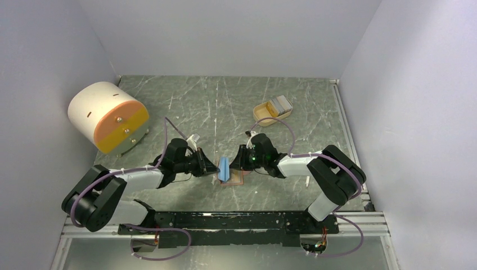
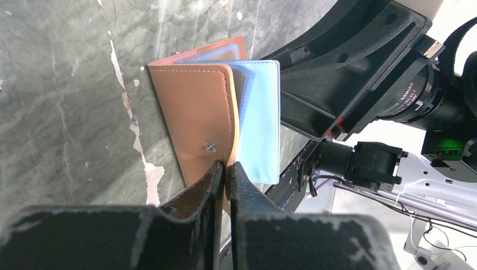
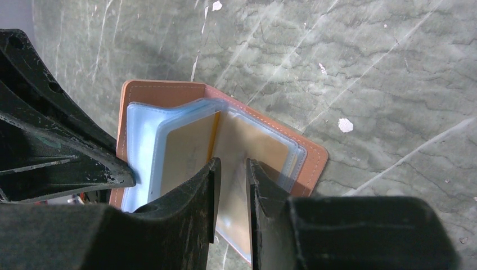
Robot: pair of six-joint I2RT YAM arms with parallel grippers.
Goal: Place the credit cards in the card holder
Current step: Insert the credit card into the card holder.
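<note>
The salmon-pink card holder [image 1: 235, 178] lies open on the table between both arms. My left gripper [image 2: 226, 167] is shut on the edge of its leather cover flap [image 2: 194, 112], by the snap, and holds that flap upright. Light blue plastic sleeves [image 2: 259, 121] stand behind the flap. My right gripper [image 3: 230, 166] sits low over the clear inner sleeves [image 3: 253, 143], jaws a narrow gap apart with nothing between them. Grey-white credit cards [image 1: 279, 103] lie in the beige tray at the back. In the top view the left gripper [image 1: 215, 167] and right gripper [image 1: 241, 162] flank the holder.
The beige oval tray [image 1: 260, 112] stands at the back, right of centre. A big white-and-orange drum [image 1: 107, 115] with drawers fills the back left. White walls close in the table on three sides. The two grippers are close together, almost touching.
</note>
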